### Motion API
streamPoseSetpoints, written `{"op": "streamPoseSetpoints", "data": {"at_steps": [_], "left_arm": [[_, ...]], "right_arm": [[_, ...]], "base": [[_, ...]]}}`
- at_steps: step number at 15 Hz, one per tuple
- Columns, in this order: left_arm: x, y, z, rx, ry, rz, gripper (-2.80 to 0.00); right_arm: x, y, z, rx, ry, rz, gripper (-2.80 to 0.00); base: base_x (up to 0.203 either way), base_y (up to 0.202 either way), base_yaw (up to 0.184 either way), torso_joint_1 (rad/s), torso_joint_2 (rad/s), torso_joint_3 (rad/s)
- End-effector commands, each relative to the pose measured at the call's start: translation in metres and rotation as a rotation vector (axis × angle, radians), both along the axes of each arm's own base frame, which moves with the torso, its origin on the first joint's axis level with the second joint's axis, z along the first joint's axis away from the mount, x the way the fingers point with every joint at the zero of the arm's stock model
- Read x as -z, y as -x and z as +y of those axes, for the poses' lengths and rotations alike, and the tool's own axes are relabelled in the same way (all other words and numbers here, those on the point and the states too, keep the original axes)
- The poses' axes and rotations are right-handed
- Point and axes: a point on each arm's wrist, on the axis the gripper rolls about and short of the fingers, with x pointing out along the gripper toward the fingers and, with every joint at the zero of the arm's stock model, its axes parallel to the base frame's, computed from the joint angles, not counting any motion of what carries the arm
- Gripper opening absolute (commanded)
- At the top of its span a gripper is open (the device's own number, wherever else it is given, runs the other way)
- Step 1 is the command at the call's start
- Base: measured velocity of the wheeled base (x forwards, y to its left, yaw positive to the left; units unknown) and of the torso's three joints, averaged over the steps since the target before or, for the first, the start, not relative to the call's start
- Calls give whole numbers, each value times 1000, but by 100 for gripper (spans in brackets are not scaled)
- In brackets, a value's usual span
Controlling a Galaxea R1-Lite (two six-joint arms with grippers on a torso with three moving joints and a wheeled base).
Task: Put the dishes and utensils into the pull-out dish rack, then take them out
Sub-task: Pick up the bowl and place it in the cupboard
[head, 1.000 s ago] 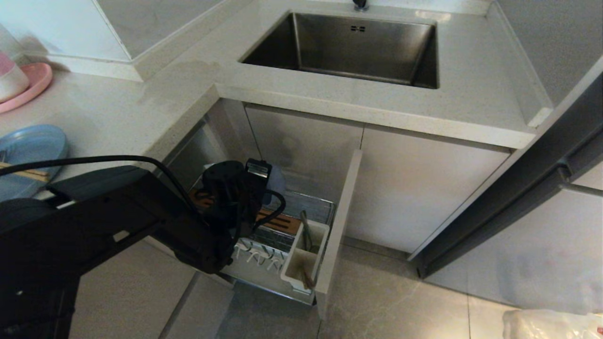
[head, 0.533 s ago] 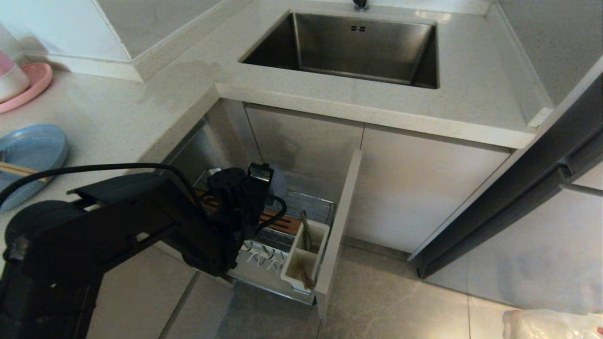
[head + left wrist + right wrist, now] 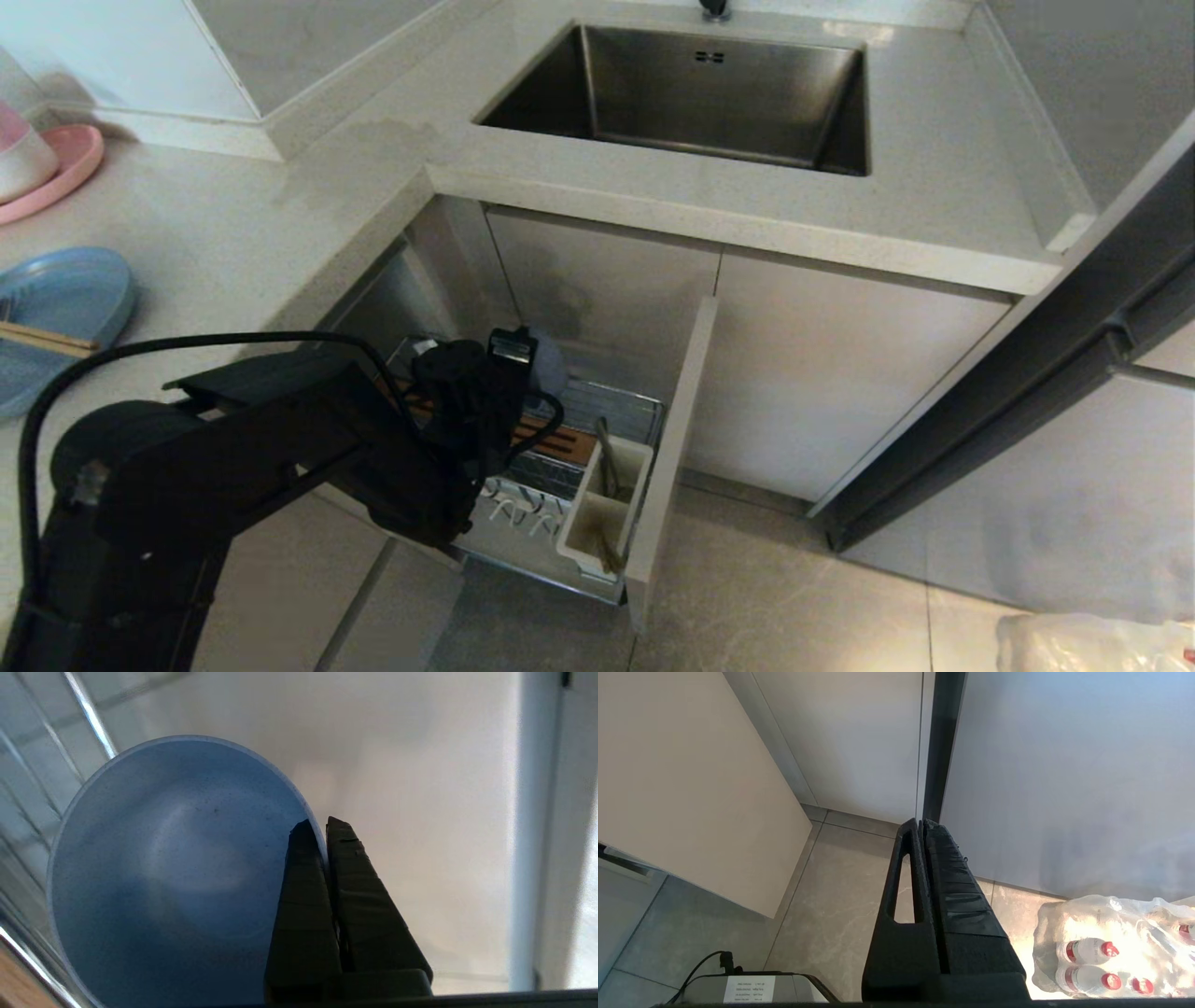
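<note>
My left gripper (image 3: 322, 826) is shut on the rim of the pale-blue bowl (image 3: 177, 872), with one finger inside the bowl and one outside. In the head view the left wrist (image 3: 476, 392) reaches down into the pull-out dish rack (image 3: 639, 406), and the bowl (image 3: 548, 362) shows just behind it over the wooden bar (image 3: 560, 443). A silver utensil (image 3: 605, 457) stands in the white cup (image 3: 621, 476). The pale-blue plate (image 3: 65, 299) lies on the counter at far left with chopsticks (image 3: 42, 338) across it. My right gripper (image 3: 921, 822) is shut and empty, parked above the floor.
The rack's beige front panel (image 3: 677, 439) stands out over the floor. White prongs (image 3: 513, 509) line the rack's front. The steel sink (image 3: 691, 93) is above. A pink plate (image 3: 65, 168) sits at the counter's back left. A pack of water bottles (image 3: 1111, 947) lies on the floor.
The left arm's elbow has swung in toward the rack, and the wrist with the bowl has sunk slightly lower into it. The right arm has not moved.
</note>
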Motion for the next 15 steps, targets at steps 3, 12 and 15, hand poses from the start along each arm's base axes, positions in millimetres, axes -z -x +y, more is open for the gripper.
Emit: {"op": "streamPoseSetpoints", "data": {"at_steps": [3,12,15], "left_arm": [[8,-5,0,-12,-16,3,-280],[14,-11,3,-20,-17,12,-280],[16,-11,2,-16,-16,18,-280]], "right_arm": [[0,0,0,0,0,1,-280],[0,0,0,0,0,0,-280],[0,0,0,0,0,1,-280]], "base": [[0,0,0,0,0,0],[0,0,0,0,0,0],[0,0,0,0,0,0]]}}
